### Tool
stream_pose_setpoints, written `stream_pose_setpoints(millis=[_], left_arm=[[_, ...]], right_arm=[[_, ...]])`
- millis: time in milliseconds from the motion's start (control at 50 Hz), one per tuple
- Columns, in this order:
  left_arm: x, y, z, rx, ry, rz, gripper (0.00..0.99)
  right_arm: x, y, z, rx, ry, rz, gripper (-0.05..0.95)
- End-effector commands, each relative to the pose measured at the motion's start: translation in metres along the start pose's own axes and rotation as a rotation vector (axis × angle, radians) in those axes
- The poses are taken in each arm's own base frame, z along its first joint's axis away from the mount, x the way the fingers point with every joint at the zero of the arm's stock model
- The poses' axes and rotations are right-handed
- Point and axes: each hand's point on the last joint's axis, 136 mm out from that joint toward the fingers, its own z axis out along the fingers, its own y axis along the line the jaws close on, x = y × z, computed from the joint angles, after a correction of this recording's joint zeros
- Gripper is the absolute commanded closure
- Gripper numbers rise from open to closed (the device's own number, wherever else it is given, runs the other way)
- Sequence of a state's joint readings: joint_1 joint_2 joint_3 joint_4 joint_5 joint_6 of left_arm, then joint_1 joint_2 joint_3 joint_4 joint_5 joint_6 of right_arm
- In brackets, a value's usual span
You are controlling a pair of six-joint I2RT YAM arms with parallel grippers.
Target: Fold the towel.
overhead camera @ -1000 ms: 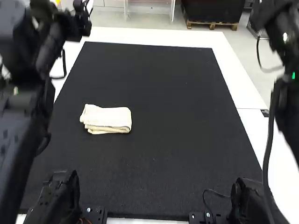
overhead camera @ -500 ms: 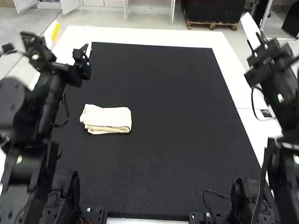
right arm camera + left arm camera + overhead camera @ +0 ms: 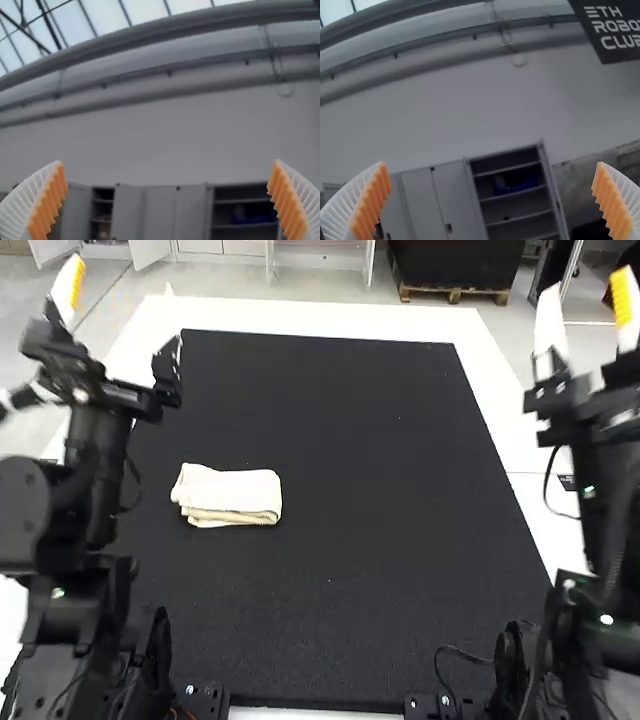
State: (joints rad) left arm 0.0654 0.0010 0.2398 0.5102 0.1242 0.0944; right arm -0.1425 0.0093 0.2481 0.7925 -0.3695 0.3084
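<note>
Pointing upward, left gripper and right gripper gape wide.

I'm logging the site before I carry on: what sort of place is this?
Probably a robotics lab or workshop: a left arm and a right arm stand at a table, cabinets line the wall, and a glazed roof shows above.
</note>
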Motion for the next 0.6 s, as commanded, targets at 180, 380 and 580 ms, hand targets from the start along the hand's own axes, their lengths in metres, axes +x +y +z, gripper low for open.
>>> stream_pose_setpoints(millis=[180, 380, 580], left_arm=[[0.127, 0.005, -0.035, -0.104, 0.325, 0.116, 0.072], [0.188, -0.009, -0.063, -0.075, 0.584, -0.031, 0.044], [0.209, -0.012, -0.079, -0.081, 0.692, -0.047, 0.034]], right_arm=[[0.137, -0.052, -0.052, 0.144, 0.374, -0.342, -0.02], [0.197, -0.062, -0.086, 0.218, 0.631, -0.131, -0.02], [0.223, -0.084, -0.118, 0.369, 0.783, -0.110, -0.02]])
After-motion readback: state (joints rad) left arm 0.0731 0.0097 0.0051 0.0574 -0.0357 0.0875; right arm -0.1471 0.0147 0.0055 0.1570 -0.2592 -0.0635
